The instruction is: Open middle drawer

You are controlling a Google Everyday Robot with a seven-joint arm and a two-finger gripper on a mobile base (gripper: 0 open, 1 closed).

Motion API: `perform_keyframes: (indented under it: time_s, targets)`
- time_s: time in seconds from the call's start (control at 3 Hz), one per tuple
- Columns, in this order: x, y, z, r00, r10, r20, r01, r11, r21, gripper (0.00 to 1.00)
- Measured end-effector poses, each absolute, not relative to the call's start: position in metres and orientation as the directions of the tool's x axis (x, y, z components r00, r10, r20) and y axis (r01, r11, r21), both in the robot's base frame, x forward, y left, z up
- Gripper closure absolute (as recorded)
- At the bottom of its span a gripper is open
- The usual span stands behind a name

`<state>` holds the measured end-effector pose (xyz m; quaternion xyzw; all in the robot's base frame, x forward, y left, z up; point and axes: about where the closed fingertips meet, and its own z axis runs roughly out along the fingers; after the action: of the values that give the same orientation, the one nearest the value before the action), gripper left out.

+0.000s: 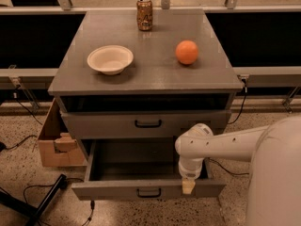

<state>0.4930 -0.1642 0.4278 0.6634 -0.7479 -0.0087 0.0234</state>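
Observation:
The middle drawer is pulled out well from the grey cabinet. Its deep grey box shows empty inside. A small black loop handle sits at the centre of its flat front. My gripper points down from the white arm at the top edge of that front, right of the handle. The drawer above is shut, with its own black handle. A drawer below is hidden under the open one.
On the cabinet top stand a white bowl, an orange and a can. A cardboard box sits on the floor to the left. Cables and a black stand leg lie at the lower left.

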Motion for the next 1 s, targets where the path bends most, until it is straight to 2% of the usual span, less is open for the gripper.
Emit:
perform_keyframes:
  time_s: [0.33, 0.67, 1.0]
  targets:
    - [0.492, -0.164, 0.427, -0.119, -0.993, 0.024, -0.992, 0.12, 0.047, 0.0]
    - [0.492, -0.164, 0.427, -0.119, -0.993, 0.024, -0.992, 0.12, 0.047, 0.0]
    - [0.453, -0.166, 0.421, -0.15, -0.989, -0.012, -0.983, 0.147, 0.105, 0.26]
